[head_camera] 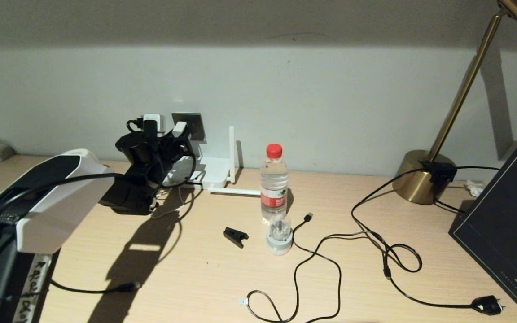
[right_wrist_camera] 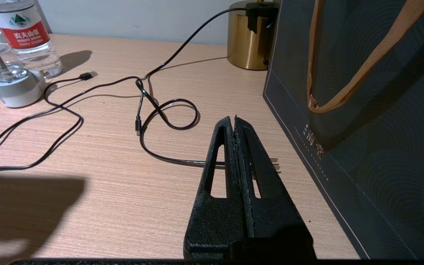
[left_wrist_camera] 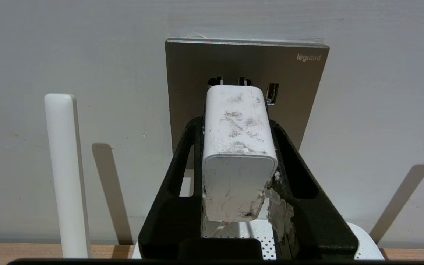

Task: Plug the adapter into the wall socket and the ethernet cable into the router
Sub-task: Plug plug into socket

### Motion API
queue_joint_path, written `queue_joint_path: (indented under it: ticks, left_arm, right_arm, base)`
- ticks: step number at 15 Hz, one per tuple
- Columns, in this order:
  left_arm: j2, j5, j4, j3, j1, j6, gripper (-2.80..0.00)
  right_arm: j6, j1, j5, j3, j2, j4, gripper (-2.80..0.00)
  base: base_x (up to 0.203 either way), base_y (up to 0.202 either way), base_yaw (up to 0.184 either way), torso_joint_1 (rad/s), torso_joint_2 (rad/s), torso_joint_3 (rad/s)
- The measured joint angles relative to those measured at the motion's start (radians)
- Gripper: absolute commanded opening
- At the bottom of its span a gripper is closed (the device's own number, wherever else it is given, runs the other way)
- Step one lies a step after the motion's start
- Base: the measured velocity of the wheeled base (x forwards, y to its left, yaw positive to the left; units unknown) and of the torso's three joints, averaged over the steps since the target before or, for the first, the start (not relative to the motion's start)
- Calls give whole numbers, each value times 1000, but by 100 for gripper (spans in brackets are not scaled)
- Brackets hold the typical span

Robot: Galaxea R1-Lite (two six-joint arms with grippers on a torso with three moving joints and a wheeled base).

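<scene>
Looking down from the head view, you see the left gripper (head_camera: 168, 143) raised against the back wall, holding the small white cube-shaped adapter (head_camera: 179, 129) up to the square grey metallic wall socket (head_camera: 194, 127), with the flat white router (head_camera: 211, 170) and its stick antennas on the desk just below; the long thin black ethernet cable (head_camera: 281, 309) lies loose on the wooden desk (head_camera: 195, 269) near the front edge, unplugged. From the left wrist view, both black fingers (left_wrist_camera: 186, 147) clamp the adapter's sides, its prong end touching or just short of the socket's upper slots; a slight misalignment could jam the prongs or twist the block in your grip. From the right wrist view, the right gripper (right_wrist_camera: 236, 123) hovers over the desk, fingers pressed together on nothing, beside a dark paper bag (right_wrist_camera: 374, 110).
</scene>
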Motion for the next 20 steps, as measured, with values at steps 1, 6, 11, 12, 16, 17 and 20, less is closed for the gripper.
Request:
queue_joint_path:
  ticks: [1, 6, 11, 12, 16, 17, 20]
  left_arm:
    - [0, 0, 0, -3, 0, 0, -280]
    - [5, 0, 2, -6, 0, 0, -280]
    - [8, -1, 3, -7, 0, 0, -280]
    - [8, -1, 4, -7, 0, 0, -280]
    - [10, -1, 4, -7, 0, 0, -280]
    - [12, -1, 4, -8, -1, 0, -280]
    - [14, -1, 6, -12, -3, 0, -280]
  right_arm:
    - [0, 0, 0, 0, 0, 1, -280]
    - [0, 0, 0, 0, 0, 0, -280]
    - [0, 0, 0, 0, 0, 0, -280]
    - [0, 0, 0, 0, 0, 0, -280]
    - [0, 0, -1, 0, 0, 0, -280]
    - [0, 0, 0, 0, 0, 0, -280]
    - [0, 0, 0, 0, 0, 0, -280]
  base:
    - [0, 0, 0, 0, 0, 0]
    - [0, 0, 0, 0, 0, 0]
    - [0, 0, 0, 0, 0, 0]
    - [0, 0, 0, 0, 0, 0]
    - [0, 0, 0, 0, 0, 0]
    - [0, 0, 0, 0, 0, 0]
    - [0, 0, 0, 0, 0, 0]
